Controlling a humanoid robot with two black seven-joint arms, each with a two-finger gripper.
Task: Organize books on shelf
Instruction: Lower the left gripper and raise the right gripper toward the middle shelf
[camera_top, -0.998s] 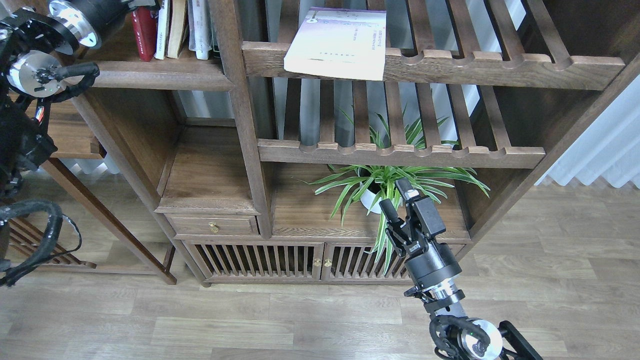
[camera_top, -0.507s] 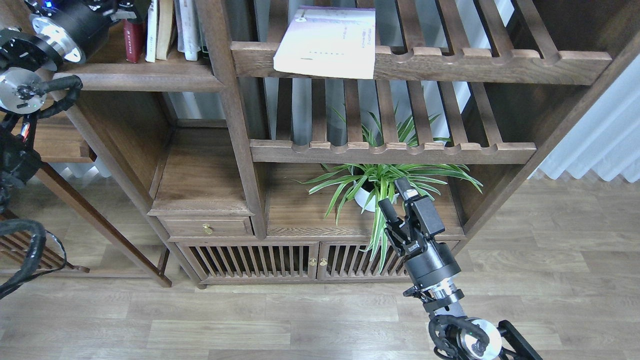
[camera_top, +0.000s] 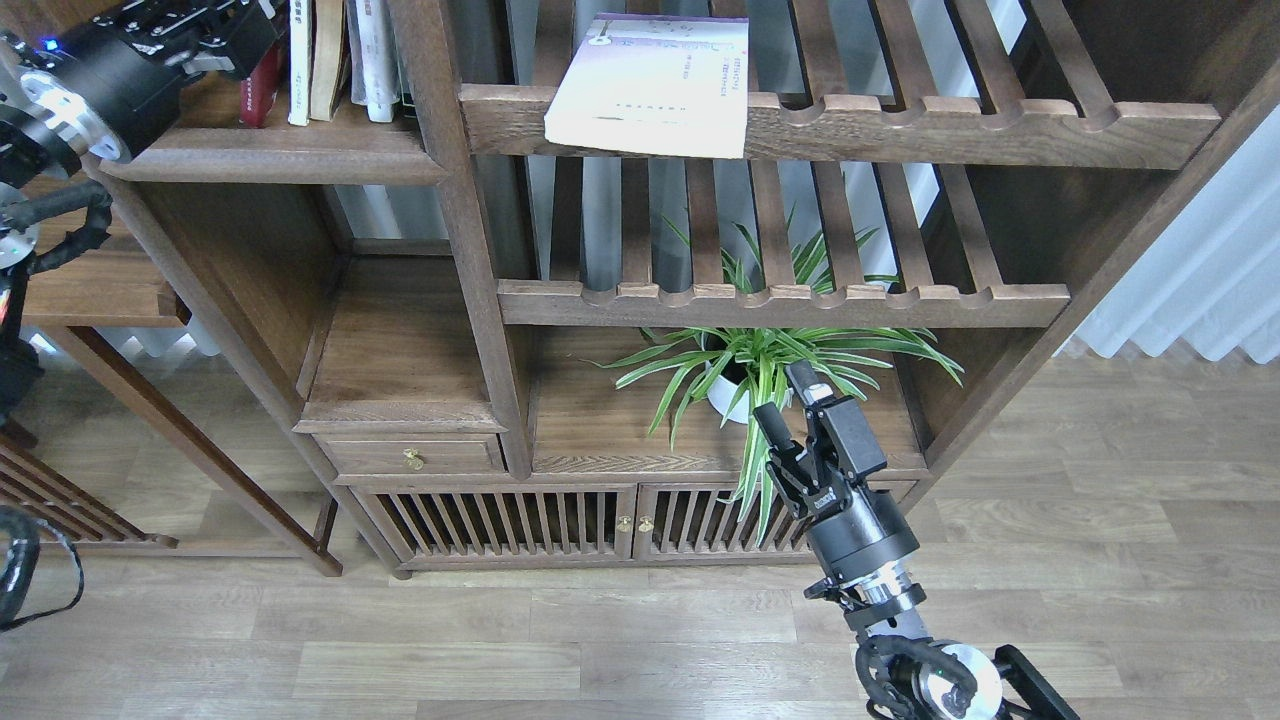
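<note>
Lavender-white book (camera_top: 655, 85) lies flat on the upper slatted rack (camera_top: 980, 125), long axis running front to back, overhanging. Right gripper (camera_top: 785, 392) jaws parted, empty; left gripper (camera_top: 225, 25) jaws indiscernible.

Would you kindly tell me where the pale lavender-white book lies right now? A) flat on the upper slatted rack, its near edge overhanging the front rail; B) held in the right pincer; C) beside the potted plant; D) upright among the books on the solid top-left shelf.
A: the pale lavender-white book lies flat on the upper slatted rack, overhanging its front rail.
</note>
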